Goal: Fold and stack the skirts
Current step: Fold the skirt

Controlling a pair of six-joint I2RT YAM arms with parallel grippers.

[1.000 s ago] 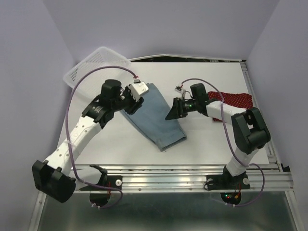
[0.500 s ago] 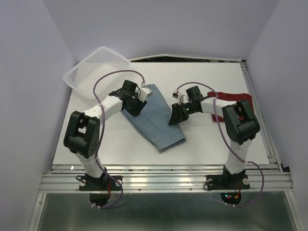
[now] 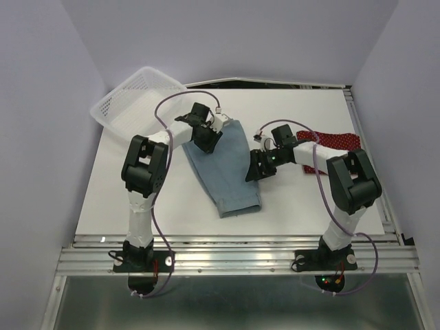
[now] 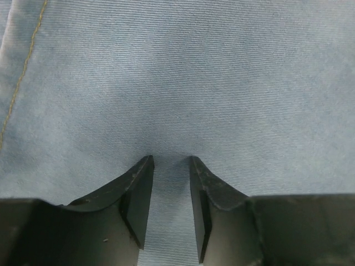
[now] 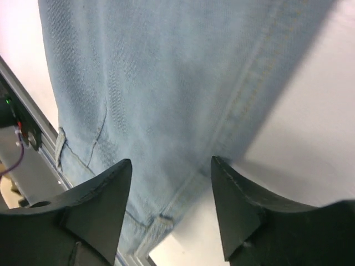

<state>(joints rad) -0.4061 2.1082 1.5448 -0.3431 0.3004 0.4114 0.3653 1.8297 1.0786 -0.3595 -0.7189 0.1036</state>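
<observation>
Denim skirt (image 3: pixel 223 172): light blue and flat on the white table (image 3: pixel 124 206), right in the middle between the two arms. It's a long shape, with the far end up by the left wrist and the near end pointing toward the front rail (image 3: pixel 240 251).
Red skirt (image 3: pixel 338 143): dark red with tiny white dots, over on the right side of the table. It's partly hidden behind the right arm and well apart from the denim.
Stacking: the two skirts lie apart, neither one on the other.
Left gripper (image 4: pixel 169 162): down on the far-left part of the denim skirt, tips touching the cloth. Blue weave fills its camera, with a line of yellow stitching (image 4: pixel 22 72) running along the left side.
Left fingers (image 4: pixel 137 194): drawn close, with only a narrow slot between them and denim showing through it. The cloth dips and darkens around the tips. I can't tell whether a pinch of fabric is caught there.
Right gripper (image 5: pixel 172 166): low over the skirt's right-hand edge, about midway along it in the top view.
Right fingers (image 5: pixel 97 205): spread wide, gripping nothing. The stitched edge of the skirt runs between them, with denim on one side and bare white table on the other.
Basket (image 3: pixel 137 96): white plastic mesh, tilted at the far-left corner and hanging past the table's edge, apart from both skirts.
</observation>
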